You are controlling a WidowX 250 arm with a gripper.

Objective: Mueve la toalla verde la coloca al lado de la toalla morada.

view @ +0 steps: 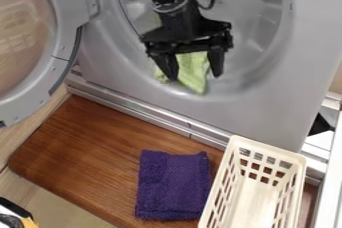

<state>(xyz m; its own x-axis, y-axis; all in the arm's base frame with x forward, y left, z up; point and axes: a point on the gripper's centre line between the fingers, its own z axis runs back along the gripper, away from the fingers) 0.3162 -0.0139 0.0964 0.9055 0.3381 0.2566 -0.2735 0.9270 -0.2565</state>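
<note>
My gripper (pixel 194 74) hangs over the lower lip of the washing machine's round opening, its two fingers spread apart and pointing down. Behind and between the fingers lies the green towel (pixel 194 72), draped at the drum's lower edge; part of it is hidden by the gripper. Whether the fingers touch the towel I cannot tell. Below, on the brown wooden board, the folded purple towel (pixel 174 184) lies flat, left of the white basket.
The white slotted basket (pixel 267 151) stands on the board's right part. At the left, the machine's round door (pixel 63 47) hangs wide. A metal ledge (pixel 150 117) runs between machine and wooden board (pixel 87 142). A black and yellow object (pixel 17 217) sits at the bottom left corner.
</note>
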